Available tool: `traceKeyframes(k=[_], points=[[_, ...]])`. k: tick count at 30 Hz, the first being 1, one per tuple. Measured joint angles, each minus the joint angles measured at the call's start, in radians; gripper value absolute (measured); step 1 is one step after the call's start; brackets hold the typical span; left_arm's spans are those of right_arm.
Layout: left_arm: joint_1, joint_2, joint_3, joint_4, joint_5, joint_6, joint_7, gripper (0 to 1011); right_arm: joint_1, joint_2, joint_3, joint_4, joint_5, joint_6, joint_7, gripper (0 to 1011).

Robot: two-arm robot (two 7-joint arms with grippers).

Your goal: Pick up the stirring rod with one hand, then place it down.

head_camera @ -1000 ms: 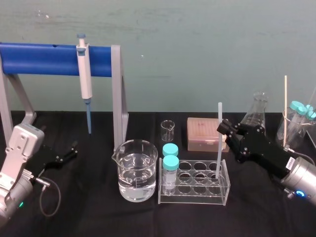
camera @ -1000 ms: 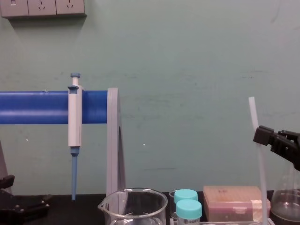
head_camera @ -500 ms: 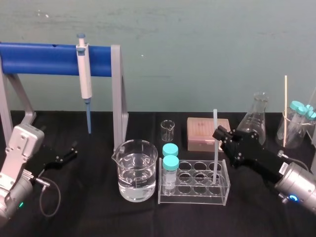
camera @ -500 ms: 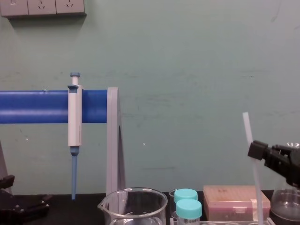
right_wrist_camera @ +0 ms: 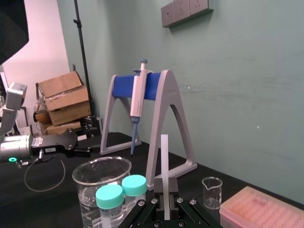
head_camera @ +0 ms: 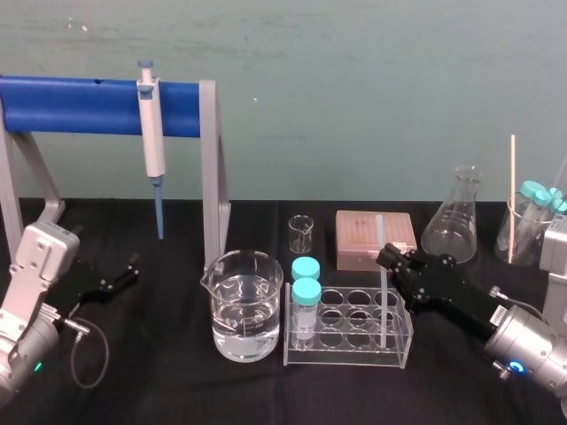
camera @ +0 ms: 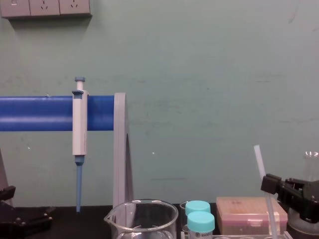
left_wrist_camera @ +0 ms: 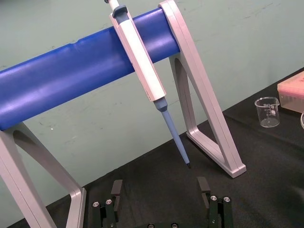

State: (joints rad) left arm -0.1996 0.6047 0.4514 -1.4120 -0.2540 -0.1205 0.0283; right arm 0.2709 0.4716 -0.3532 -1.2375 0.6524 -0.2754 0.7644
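Note:
The stirring rod [head_camera: 382, 237], thin and translucent white, stands nearly upright with its lower end down in a right-hand hole of the clear tube rack [head_camera: 403, 343]. My right gripper [head_camera: 388, 259] is shut on the rod's middle, reaching in from the right. In the chest view the rod [camera: 259, 162] leans slightly, with the right gripper [camera: 271, 184] clamped on it. The right wrist view shows the rod [right_wrist_camera: 164, 156] rising from between the closed jaws. My left gripper [head_camera: 133, 267] rests open on the black table at the far left, its fingers [left_wrist_camera: 203, 185] wide apart.
A beaker of water [head_camera: 246, 305] stands left of the rack, which holds two teal-capped tubes [head_camera: 306, 282]. Behind are a small beaker [head_camera: 301, 232], a pink tip box [head_camera: 361, 237] and a conical flask [head_camera: 456, 217]. A pipette [head_camera: 152, 142] hangs on the blue stand [head_camera: 89, 106].
My right gripper has come down and slightly left with the rod. The rod's top now sits much lower and its lower end reaches deeper into the rack. The left arm has stayed still.

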Motion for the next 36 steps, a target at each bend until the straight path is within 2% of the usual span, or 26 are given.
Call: traceKeyframes(k=[22,25,28,30,31,32,34,36], points=[[0.0,0.0,0.0,0.0,0.0,0.0,0.0,1000,0.002,-0.007,-0.002,0.015,-0.009,0.013,-0.007,66],[0.0,0.0,0.0,0.0,0.0,0.0,0.0,1000,0.002,-0.006,-0.001,0.015,-0.008,0.013,-0.006,138],[0.0,0.0,0.0,0.0,0.0,0.0,0.0,1000,0.002,-0.006,-0.001,0.015,-0.008,0.013,-0.006,252],[0.0,0.0,0.0,0.0,0.0,0.0,0.0,1000,0.002,-0.006,-0.001,0.015,-0.008,0.013,-0.006,269],[0.0,0.0,0.0,0.0,0.0,0.0,0.0,1000,0.002,-0.006,-0.001,0.015,-0.008,0.013,-0.006,347],[0.0,0.0,0.0,0.0,0.0,0.0,0.0,1000,0.002,-0.006,-0.001,0.014,-0.007,0.013,-0.006,347],[0.0,0.0,0.0,0.0,0.0,0.0,0.0,1000,0.001,-0.006,-0.001,0.014,-0.007,0.013,-0.006,446],[0.0,0.0,0.0,0.0,0.0,0.0,0.0,1000,0.001,-0.006,-0.001,0.014,-0.007,0.013,-0.006,479]])
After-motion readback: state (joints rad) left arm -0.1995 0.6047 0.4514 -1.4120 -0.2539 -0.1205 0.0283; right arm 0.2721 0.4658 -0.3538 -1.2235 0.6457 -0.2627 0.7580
